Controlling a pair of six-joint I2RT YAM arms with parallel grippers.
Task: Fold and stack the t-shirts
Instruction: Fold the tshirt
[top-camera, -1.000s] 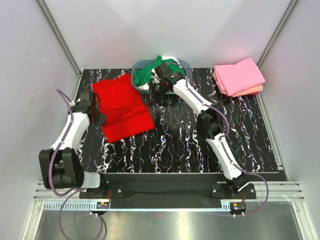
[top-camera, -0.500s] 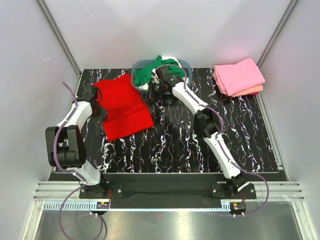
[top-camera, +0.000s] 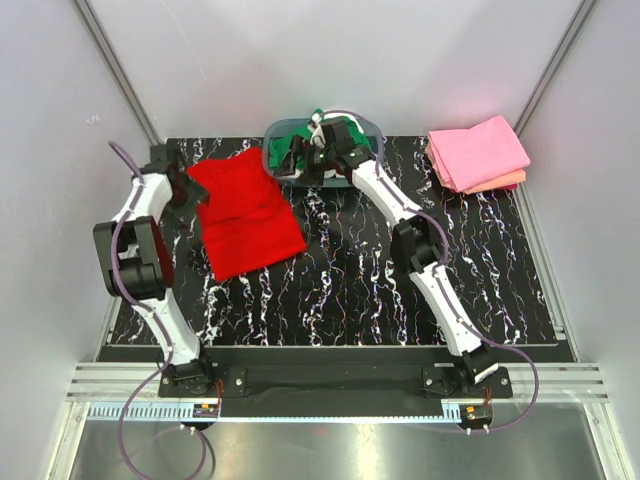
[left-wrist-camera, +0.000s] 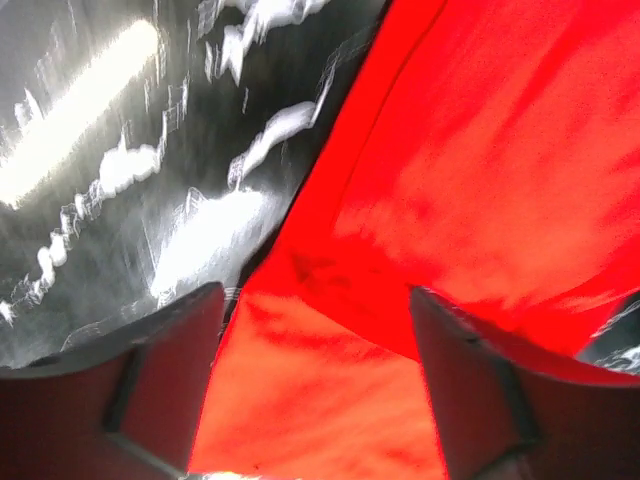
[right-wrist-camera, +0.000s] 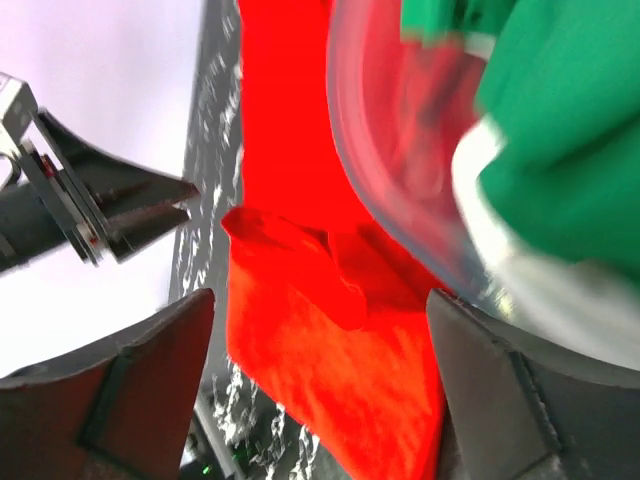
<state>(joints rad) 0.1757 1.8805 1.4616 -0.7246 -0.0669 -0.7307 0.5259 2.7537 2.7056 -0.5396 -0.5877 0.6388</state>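
1 red tee (top-camera: 245, 212), 1 pink tee (top-camera: 480, 148), 1 bskt (top-camera: 267, 152)

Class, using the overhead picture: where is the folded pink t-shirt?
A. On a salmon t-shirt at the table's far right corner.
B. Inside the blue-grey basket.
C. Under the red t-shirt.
A: the folded pink cotton t-shirt lies atop the salmon cotton t-shirt there.

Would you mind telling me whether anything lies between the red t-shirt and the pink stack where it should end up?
Yes. The blue-grey basket sits at the far edge, partly between the red t-shirt and the pink stack, and the right arm stretches across that path too.
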